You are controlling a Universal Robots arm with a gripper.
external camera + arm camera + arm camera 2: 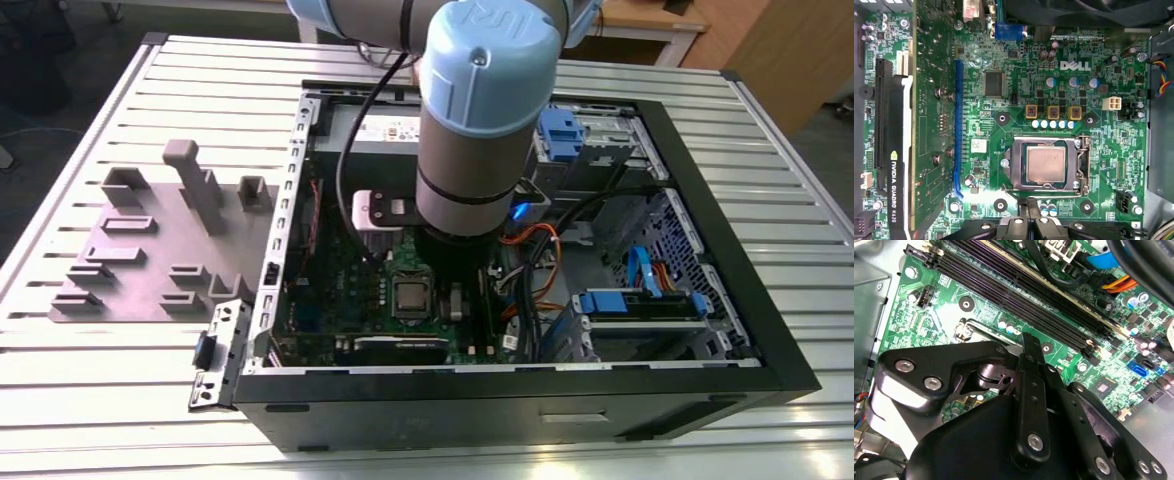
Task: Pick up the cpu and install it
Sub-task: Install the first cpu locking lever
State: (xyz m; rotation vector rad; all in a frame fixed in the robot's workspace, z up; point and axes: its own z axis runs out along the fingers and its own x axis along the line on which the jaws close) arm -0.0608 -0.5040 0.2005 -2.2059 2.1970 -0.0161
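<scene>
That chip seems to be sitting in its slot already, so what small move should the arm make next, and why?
Probably a straight lift away from the motherboard. In the first wrist view the cpu lies flat inside the socket frame, and the gripper is close beside that frame.

Note: cpu top dull brushed metal; socket frame shiny bare metal. Motherboard glossy green laminate. Gripper links matt black, probably plastic. Table ribbed pale metal.
</scene>
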